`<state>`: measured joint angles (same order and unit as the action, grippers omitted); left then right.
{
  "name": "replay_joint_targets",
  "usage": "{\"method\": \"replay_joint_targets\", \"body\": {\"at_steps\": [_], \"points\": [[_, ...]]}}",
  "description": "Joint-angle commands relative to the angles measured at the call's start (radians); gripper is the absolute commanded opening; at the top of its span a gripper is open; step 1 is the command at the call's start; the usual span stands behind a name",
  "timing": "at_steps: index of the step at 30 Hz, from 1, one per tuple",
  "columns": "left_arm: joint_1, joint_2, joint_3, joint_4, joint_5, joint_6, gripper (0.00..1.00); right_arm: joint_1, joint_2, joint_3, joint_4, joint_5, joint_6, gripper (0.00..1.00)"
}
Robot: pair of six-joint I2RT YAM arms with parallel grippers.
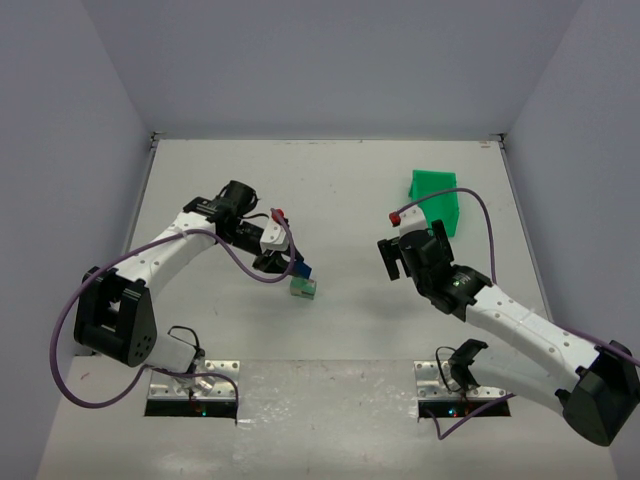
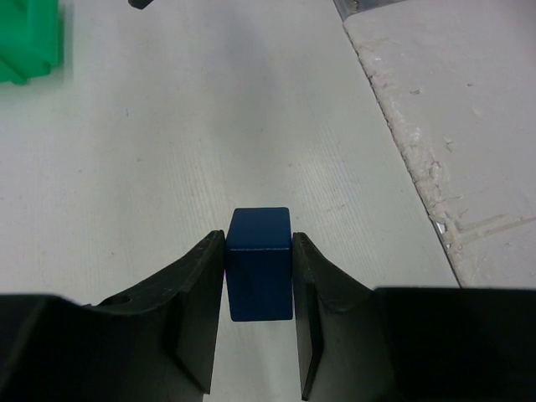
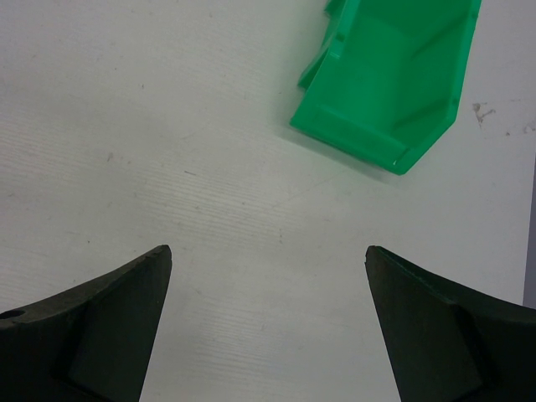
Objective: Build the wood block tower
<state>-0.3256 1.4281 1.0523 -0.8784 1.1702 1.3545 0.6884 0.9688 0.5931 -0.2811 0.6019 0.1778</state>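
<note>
Blue wood in the clamp: the left gripper [image 2: 260,289] has its jaws closed snug on the flanks of the dark blue block [image 2: 260,261]. From overhead that block sits right over the light green cube [image 1: 304,289], well to the left of the green plastic bin [image 1: 437,200]. This looks like the stacking step, so the job now is patience: square the blue piece over the cube, lower it straight, and part the fingers only once it rests flat, or the cube may skid. Whether the two touch yet, I cannot tell. The left wrist view gives the grip beautifully but hides the cube entirely under the blue block; only the overhead shows it. Over by the bin, the right gripper [image 3: 268,276] hangs spread wide with nothing in it, bare table [image 3: 167,126] between its fingers.
</note>
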Motion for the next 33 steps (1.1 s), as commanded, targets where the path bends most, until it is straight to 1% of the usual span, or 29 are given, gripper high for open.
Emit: {"method": "replay_joint_targets", "body": {"at_steps": [1,11,16,33], "points": [[0.008,-0.005,-0.009,0.041,0.052,0.013,0.05,-0.006,-0.002,0.047,0.005,0.025,0.023,0.99],[0.008,0.0,-0.024,0.073,0.038,-0.007,0.05,-0.005,-0.007,0.053,-0.011,0.023,0.026,0.99],[0.009,0.003,-0.029,0.116,0.034,-0.051,0.05,-0.004,-0.008,0.051,-0.024,0.025,0.031,0.99],[0.01,-0.003,-0.044,0.116,0.018,-0.03,0.05,-0.005,-0.015,0.048,-0.043,0.021,0.037,0.99]]}}
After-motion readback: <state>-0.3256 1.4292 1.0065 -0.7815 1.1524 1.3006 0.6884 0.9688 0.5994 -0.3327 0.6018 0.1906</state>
